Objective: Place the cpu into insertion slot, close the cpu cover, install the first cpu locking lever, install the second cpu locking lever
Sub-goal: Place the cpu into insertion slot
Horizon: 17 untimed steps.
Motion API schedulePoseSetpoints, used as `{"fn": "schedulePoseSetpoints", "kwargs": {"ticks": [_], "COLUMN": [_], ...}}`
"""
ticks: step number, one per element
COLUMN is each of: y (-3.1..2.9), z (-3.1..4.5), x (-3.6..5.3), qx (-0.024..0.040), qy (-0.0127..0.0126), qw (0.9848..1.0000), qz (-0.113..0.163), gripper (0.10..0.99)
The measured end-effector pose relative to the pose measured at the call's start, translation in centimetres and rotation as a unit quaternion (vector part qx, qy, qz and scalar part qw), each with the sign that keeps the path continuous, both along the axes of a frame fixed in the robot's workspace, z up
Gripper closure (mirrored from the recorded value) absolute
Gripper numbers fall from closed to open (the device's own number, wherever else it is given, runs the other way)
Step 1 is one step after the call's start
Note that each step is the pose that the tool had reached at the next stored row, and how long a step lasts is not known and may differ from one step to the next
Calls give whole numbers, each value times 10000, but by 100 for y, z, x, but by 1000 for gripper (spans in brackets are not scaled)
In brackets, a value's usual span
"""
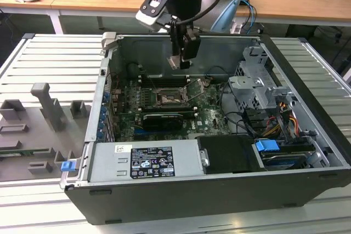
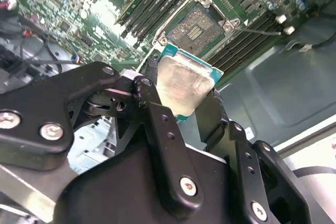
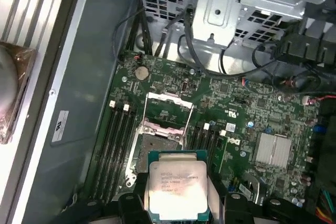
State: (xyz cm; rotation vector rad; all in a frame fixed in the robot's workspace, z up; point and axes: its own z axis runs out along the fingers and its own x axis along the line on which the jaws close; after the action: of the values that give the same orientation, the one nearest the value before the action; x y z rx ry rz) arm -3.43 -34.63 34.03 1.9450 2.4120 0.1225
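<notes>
My gripper [image 1: 180, 61] hangs inside the open computer case, shut on the cpu [image 2: 181, 82], a flat square chip with a pale metal face and a green edge. Its black fingers [image 2: 153, 103] press on two opposite edges of the chip. In the first wrist view the cpu [image 3: 176, 187] hovers above and just beside the insertion slot [image 3: 157, 148], apart from it. The slot [image 2: 197, 24] is a dark, bare square on the green motherboard. The cpu cover [image 3: 167, 109], a silvery frame, stands swung open at the slot's far side. A thin metal lever [image 2: 262, 31] sticks out sideways from the slot.
Long black memory slots [image 3: 118, 129] flank the socket on both sides. A grey drive cage [image 1: 252, 89] with cables stands at the exterior view's right, a power supply [image 1: 145, 160] at the front. The case wall [image 1: 104, 97] rises at the left. Grey fixtures [image 1: 46, 108] lie on the table.
</notes>
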Motion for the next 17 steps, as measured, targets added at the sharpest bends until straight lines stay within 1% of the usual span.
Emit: {"fn": "schedulePoseSetpoints", "kwargs": {"ticks": [3, 4, 8, 11, 16, 17], "y": [0, 0, 0, 0, 0, 0], "z": [-8, -10, -19, -36, -96, -115], "x": [0, 0, 0, 0, 0, 0], "qx": [0, 0, -3, -3, -3, -4], "qy": [0, 0, 0, 0, 0, 1], "qw": [9995, 9990, 9977, 9973, 9972, 9966], "qz": [-301, -444, -685, -733, -746, -820], "gripper": [557, 557, 557, 557, 557, 557]}}
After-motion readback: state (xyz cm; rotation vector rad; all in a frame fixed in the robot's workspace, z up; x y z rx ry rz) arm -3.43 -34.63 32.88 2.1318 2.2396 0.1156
